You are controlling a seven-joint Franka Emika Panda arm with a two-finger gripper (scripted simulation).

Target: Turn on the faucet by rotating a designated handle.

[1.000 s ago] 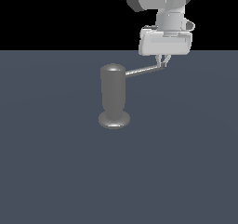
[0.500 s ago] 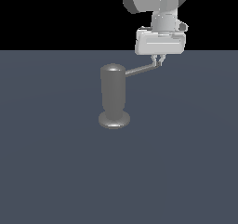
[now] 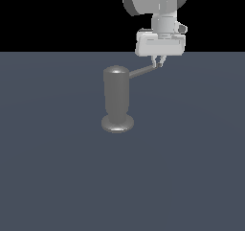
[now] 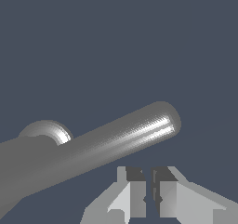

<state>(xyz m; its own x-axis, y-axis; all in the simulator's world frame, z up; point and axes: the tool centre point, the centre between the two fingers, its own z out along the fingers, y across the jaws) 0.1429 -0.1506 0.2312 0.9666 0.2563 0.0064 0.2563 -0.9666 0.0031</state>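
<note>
Wrist view shows your gripper (image 4: 149, 190) pinched nearly closed, holding nothing, right beside the handle (image 4: 116, 141) tip, so next push it around the faucet (image 3: 116, 100).

Flat dark slate-blue floor (image 3: 57, 177) filling the lower part of the exterior view, plain and matte, meeting a solid black backdrop (image 3: 57, 14) along a straight horizontal line, the same slate-blue surface (image 4: 93, 42) filling the wrist view's background
</note>
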